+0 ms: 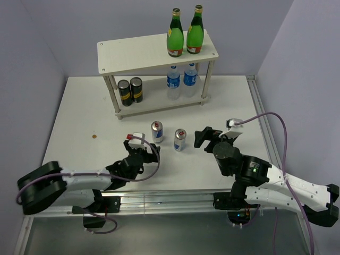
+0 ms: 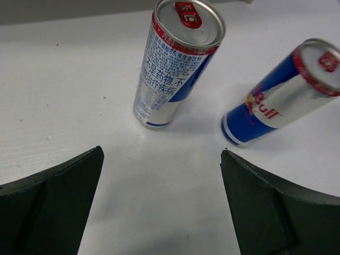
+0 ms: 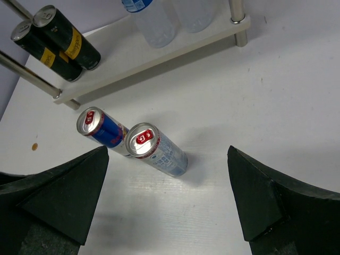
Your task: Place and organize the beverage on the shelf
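Observation:
The shelf (image 1: 139,52) stands at the back of the table. Two green bottles (image 1: 175,34) (image 1: 195,32) stand on its top board. Two water bottles (image 1: 173,82) (image 1: 190,79) stand on its lower board. Two silver-blue cans (image 1: 157,132) (image 1: 180,140) stand upright on the table in front of it. My left gripper (image 1: 151,151) is open and empty, just short of the left can (image 2: 175,64); the other can (image 2: 281,101) shows to its right. My right gripper (image 1: 203,137) is open and empty, right of the right can (image 3: 159,151), with the left can (image 3: 103,128) behind.
Two black cans with yellow bands (image 1: 124,93) (image 1: 136,89) stand on the left of the shelf's lower board (image 3: 138,58). A small brown spot (image 1: 93,136) lies on the table at the left. Purple walls close the back and sides.

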